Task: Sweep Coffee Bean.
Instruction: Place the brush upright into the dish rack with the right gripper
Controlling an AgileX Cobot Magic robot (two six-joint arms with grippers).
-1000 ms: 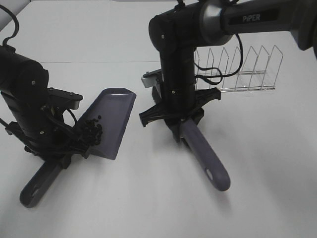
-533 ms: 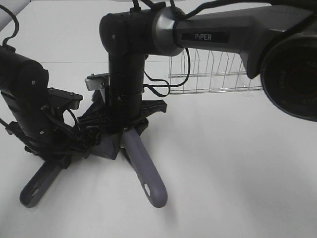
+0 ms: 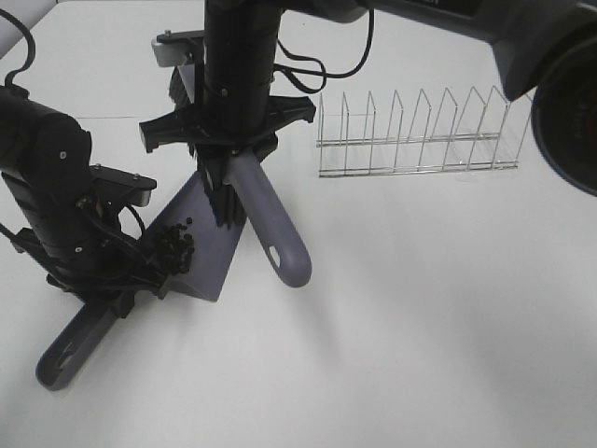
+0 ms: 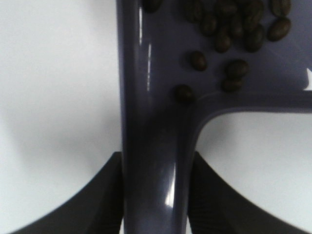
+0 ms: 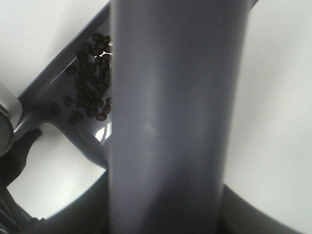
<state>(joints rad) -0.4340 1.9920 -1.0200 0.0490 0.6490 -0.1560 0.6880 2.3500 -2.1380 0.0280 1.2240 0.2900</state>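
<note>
While coffee beans (image 3: 174, 249) lie in the dustpan (image 3: 220, 250), the left gripper (image 4: 155, 197) pinches its handle and the right gripper (image 3: 228, 159) clamps the brush (image 3: 272, 231) above.

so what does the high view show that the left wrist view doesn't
Only the high view: the rack, and the brush by the dustpan's lip. Only the left wrist view: the left gripper shut on the dustpan's handle, close up. Both: the dustpan with beans piled near its handle.
</note>
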